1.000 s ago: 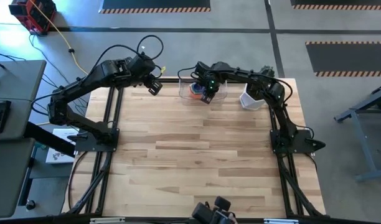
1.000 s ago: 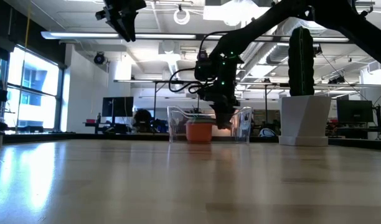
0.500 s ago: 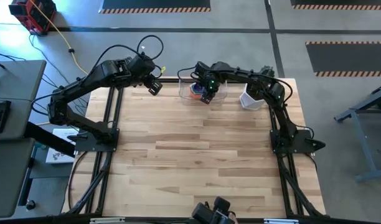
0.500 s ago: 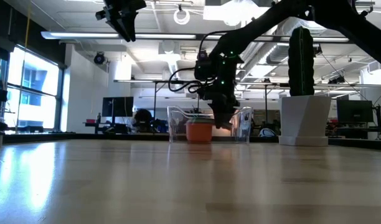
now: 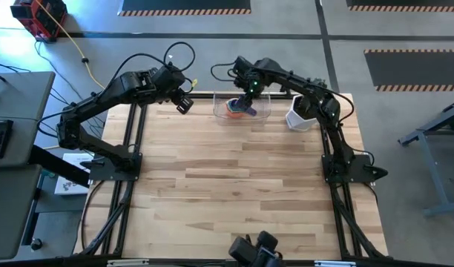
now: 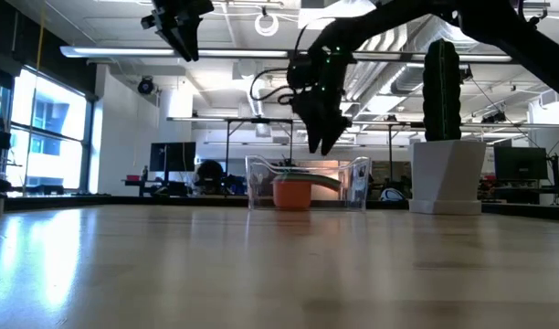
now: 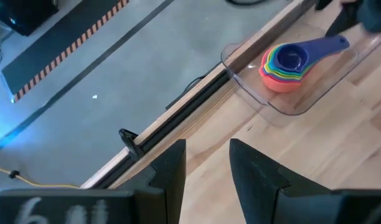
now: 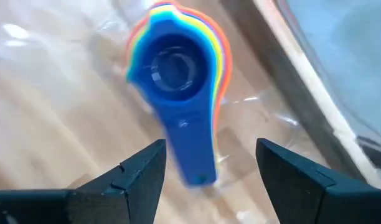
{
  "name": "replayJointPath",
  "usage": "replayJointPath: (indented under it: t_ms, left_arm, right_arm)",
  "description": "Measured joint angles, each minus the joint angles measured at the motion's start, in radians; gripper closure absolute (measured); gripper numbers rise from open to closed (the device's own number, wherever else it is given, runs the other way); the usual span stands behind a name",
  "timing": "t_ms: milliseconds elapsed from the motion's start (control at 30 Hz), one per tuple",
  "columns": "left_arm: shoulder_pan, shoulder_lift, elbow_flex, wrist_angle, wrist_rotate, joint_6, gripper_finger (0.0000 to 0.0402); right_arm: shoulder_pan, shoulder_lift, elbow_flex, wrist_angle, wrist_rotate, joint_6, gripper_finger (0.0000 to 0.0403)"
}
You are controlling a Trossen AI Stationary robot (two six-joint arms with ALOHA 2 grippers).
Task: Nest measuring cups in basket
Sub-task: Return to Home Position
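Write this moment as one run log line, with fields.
measuring cups: nested, in basket | right gripper: open, empty, above the cups | left gripper: open, empty, raised left of basket

Nested measuring cups (image 7: 284,66) inside clear basket (image 7: 282,103)

We are in a robotics lab or workshop: a grey concrete floor (image 5: 286,30) marked with hazard-striped tape (image 5: 186,11), strip lights (image 6: 124,52) under a bare ceiling (image 6: 97,23), desks with monitors (image 6: 170,155) at the far side, tall windows (image 6: 51,128) on the left.
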Motion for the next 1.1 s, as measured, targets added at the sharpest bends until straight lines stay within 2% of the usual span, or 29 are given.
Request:
replayJointPath:
  t_ms: [67, 133, 267, 367, 467, 633, 867, 933, 1100]
  left_arm:
    - [0.000, 0.000, 0.000, -0.001, 0.007, 0.028, 0.0287]
    - [0.000, 0.000, 0.000, -0.011, 0.059, 0.036, 0.0287]
    - [-0.015, -0.012, -0.011, -0.022, 0.150, 0.029, 0.0287]
    - [-0.045, -0.058, -0.090, 0.052, 0.153, 0.013, 0.0287]
    - [-0.074, -0.133, -0.216, 0.164, 0.173, -0.034, 0.0287]
    - [-0.116, -0.300, -0.426, 0.352, 0.222, -0.063, 0.0287]
    - [-0.180, -0.558, -0.707, 0.660, 0.209, -0.113, 0.0287]
    - [-0.207, -0.624, -0.786, 0.749, 0.210, -0.110, 0.0287]
    - [-0.266, -0.772, -0.960, 0.906, 0.208, -0.102, 0.0287]
  right_arm:
    - [0.000, 0.000, 0.050, -0.056, -0.041, 0.000, 0.0162]
    - [0.006, 0.000, 0.102, -0.111, -0.111, -0.018, 0.0162]
    - [0.022, -0.001, 0.174, -0.199, -0.322, -0.085, 0.0162]
    - [0.039, -0.026, 0.177, -0.172, -0.465, -0.121, 0.0162]
    - [0.057, -0.057, 0.176, -0.158, -0.510, -0.126, 0.0162]
    - [0.095, -0.129, 0.176, -0.125, -0.463, -0.121, 0.0162]
    - [0.160, -0.231, 0.176, -0.058, -0.166, -0.072, 0.0162]
    - [0.180, -0.259, 0.175, -0.056, -0.108, -0.061, 0.0162]
    - [0.213, -0.319, 0.175, -0.028, -0.083, -0.021, 0.0162]
